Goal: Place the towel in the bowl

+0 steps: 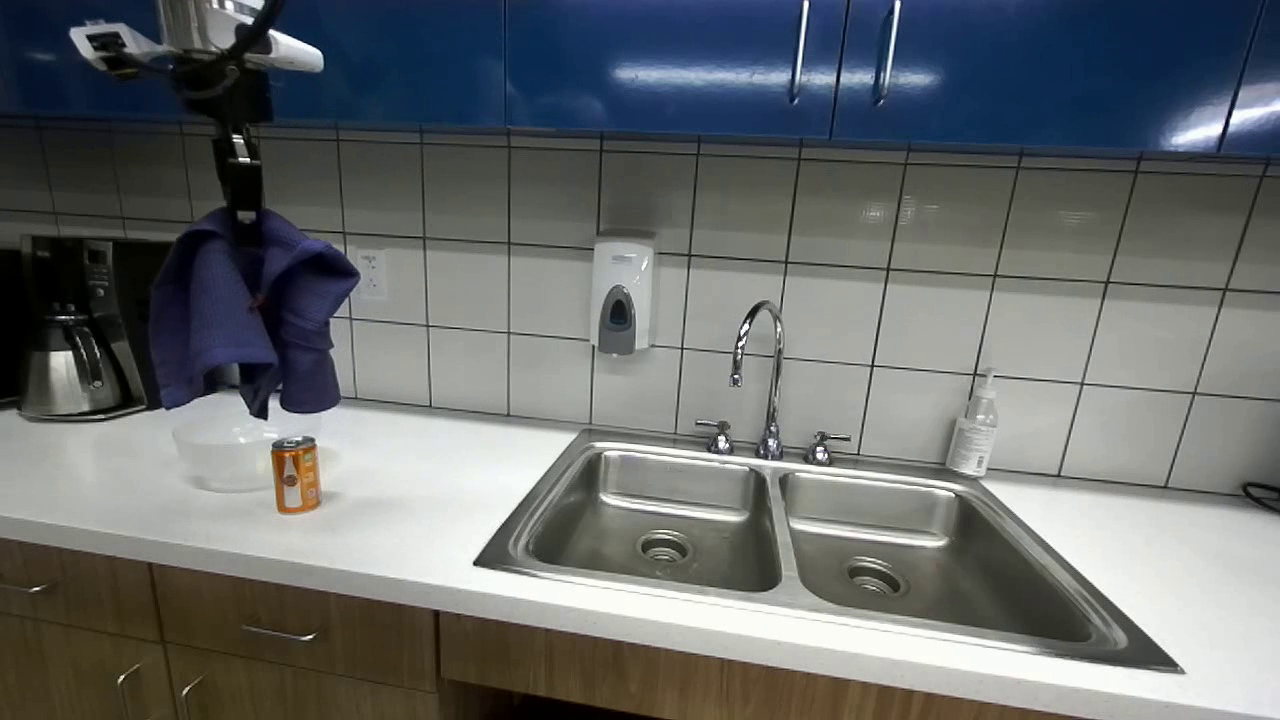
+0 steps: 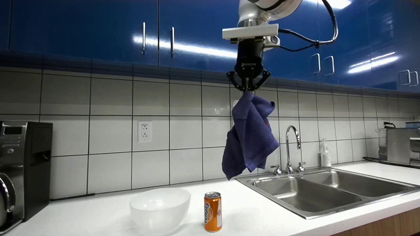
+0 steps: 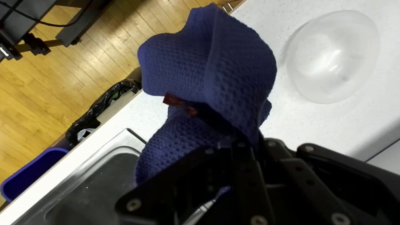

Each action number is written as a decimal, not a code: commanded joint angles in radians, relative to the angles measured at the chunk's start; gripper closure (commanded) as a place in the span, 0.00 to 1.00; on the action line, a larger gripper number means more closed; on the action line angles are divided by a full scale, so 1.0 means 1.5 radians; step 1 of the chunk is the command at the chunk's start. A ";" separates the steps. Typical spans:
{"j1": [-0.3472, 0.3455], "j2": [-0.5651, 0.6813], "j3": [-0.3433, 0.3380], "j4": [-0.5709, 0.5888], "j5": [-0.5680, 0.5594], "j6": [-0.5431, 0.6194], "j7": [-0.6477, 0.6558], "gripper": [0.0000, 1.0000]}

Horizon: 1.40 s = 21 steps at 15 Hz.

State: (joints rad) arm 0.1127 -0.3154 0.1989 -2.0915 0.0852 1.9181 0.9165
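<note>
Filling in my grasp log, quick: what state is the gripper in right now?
Black two-fingered gripper: closed, holding the purple-blue waffle-textured towel.

A white worktop (image 2: 262,214) carries a bowl (image 2: 160,209), right way up, with a can (image 2: 213,213) (orange, upright) just beside it, the two apart. On the bowl's other side stands a coffee maker (image 2: 37,164). A sink (image 1: 795,590) is let into the surface, a bottle (image 1: 972,442) at its back edge, an appliance (image 2: 396,144) beyond.
</note>
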 commanded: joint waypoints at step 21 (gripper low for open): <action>0.098 0.270 0.035 0.183 -0.008 0.102 -0.036 0.99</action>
State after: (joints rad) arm 0.2465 0.0499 0.2493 -1.8602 0.0816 2.0485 0.8822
